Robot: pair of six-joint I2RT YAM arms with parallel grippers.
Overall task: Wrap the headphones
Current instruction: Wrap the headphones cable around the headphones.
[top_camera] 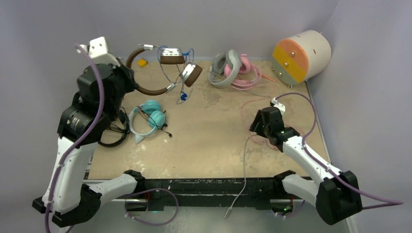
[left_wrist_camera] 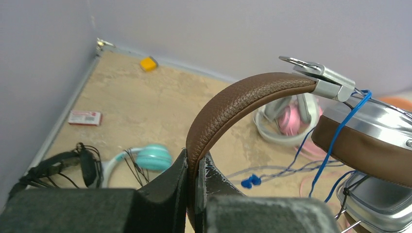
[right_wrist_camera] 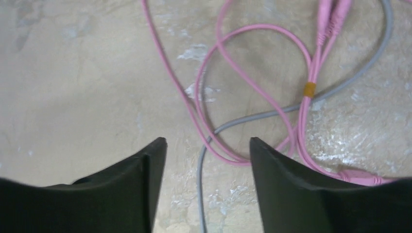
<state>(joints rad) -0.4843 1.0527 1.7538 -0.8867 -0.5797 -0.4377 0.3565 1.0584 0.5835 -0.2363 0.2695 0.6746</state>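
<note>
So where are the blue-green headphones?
In the top view the teal headphones lie on the table's left side, right beside the black headphones, with the brown headphones farther back.

The tan table (top_camera: 204,138) carries teal headphones (top_camera: 149,117), grey headphones (top_camera: 224,69), pink headphones (top_camera: 246,67) and a cream cylinder (top_camera: 302,56).

Pale lilac walls (top_camera: 194,19), worn tan tabletop (top_camera: 209,136)

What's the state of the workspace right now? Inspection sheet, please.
Surface: tan tabletop, worn, stained.
Job's things: brown-and-silver headphones held by the band; teal-and-white pair, black pair, grey-white pair, pink pair on the table.
Clutter: cream cylinder, yellow block, small red-and-white box.
Grippers: left gripper shut on the brown band; right gripper open, low over cables.
Cables: pink cable and grey cable looped loose; blue cable dangling from the brown pair.
Surroundings: plain walls.
</note>
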